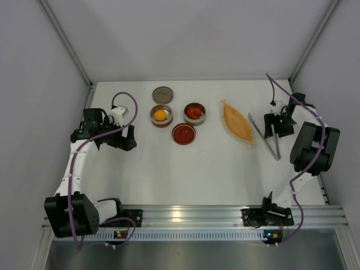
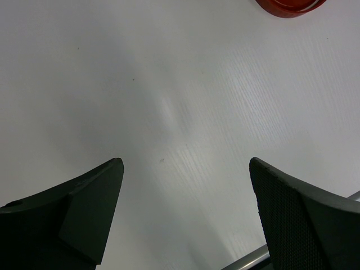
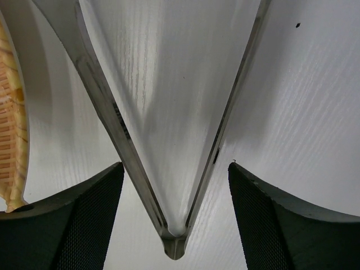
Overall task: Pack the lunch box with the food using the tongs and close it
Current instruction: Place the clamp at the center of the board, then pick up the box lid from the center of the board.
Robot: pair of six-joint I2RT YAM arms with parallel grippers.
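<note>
The grey metal tongs lie flat on the table at the right, beside the orange leaf-shaped dish. My right gripper hangs over them. In the right wrist view it is open, its fingers either side of the tongs near the joined end and not touching them. The lunch box tins stand at the back centre. One tin holds the round orange-yellow food, another holds red slices. My left gripper is open over bare table, at the left.
A grey lid lies behind the tins and a red lid in front of them; its edge shows in the left wrist view. The dish's rim is just left of my right fingers. White walls enclose the table.
</note>
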